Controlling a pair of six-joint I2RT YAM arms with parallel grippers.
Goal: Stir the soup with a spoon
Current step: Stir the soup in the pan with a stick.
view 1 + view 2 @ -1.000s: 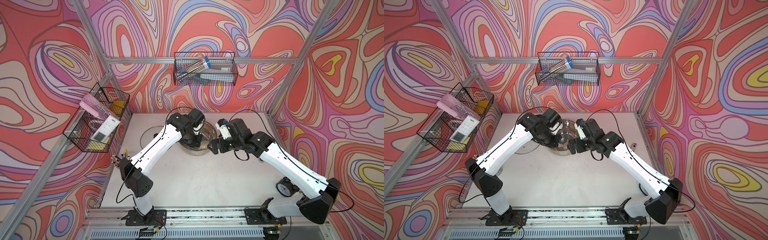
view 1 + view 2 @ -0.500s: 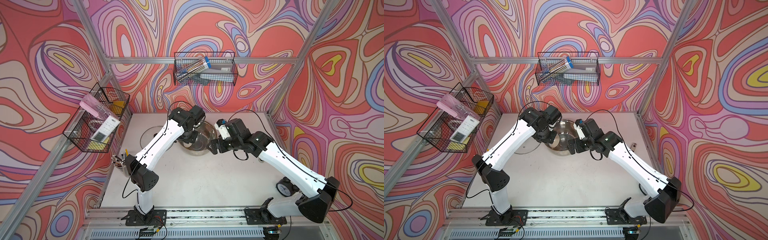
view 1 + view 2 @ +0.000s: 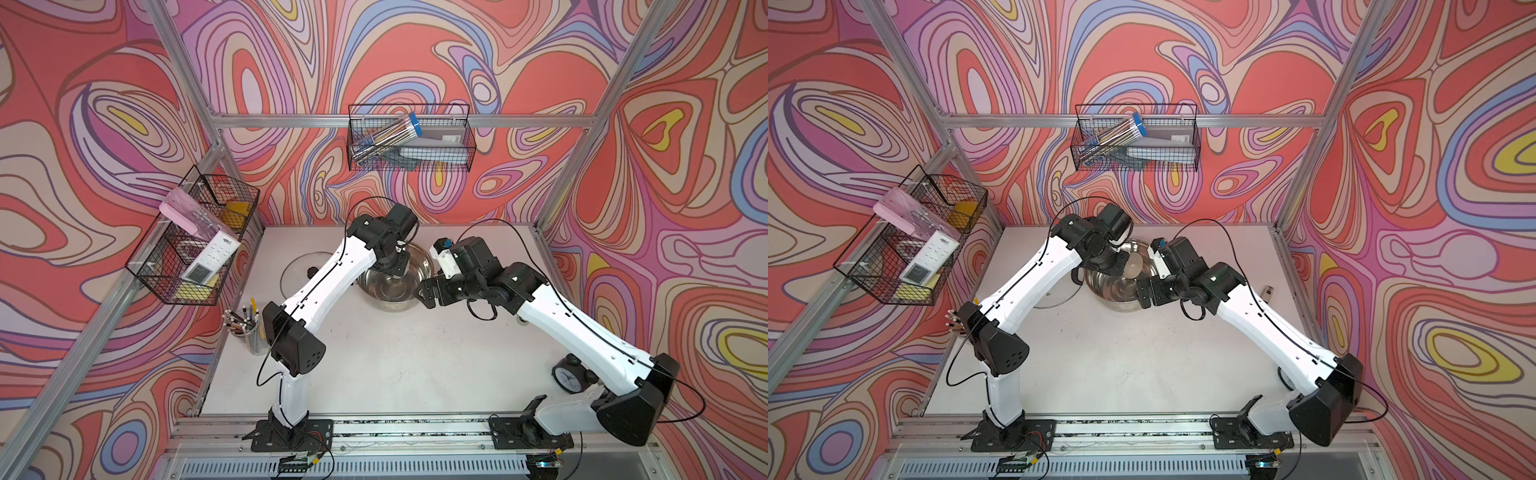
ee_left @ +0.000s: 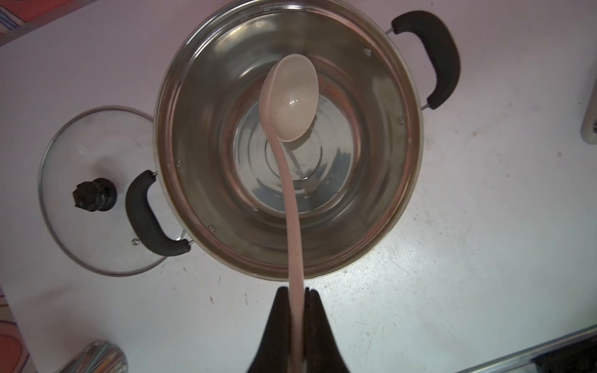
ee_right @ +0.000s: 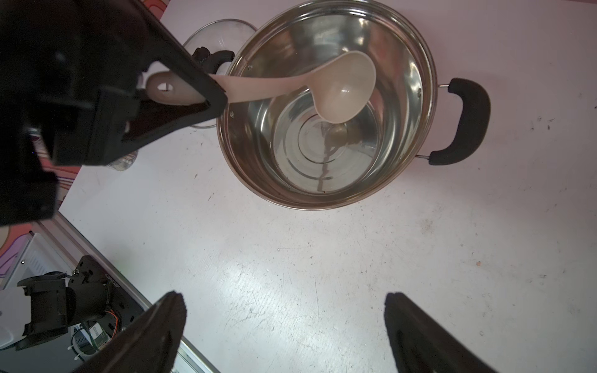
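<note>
No writing can be read; the print on the white keypad device [image 3: 212, 257] in the side basket [image 3: 158, 274] is too small to make out. In both top views the left wrist hides most of the spoon [image 5: 261, 88], and only its bowl [image 3: 1133, 266] shows in a top view. The left arm crosses the glass lid [image 4: 97, 139], which lies flat at 9 o'clock of the pot [image 4: 200, 129]. The left arm has its elbow raised and its wrist bent down over the pot. The left gripper [image 4: 295, 292] pinches the spoon's handle near its end, with the bowl hollow-up inside the pot's rim. The right arm is stretched low, with the right gripper [image 5: 284, 300] at the pot's 3 o'clock, fingers spread wide and holding nothing. The pot is empty apart from the spoon's bowl.
</note>
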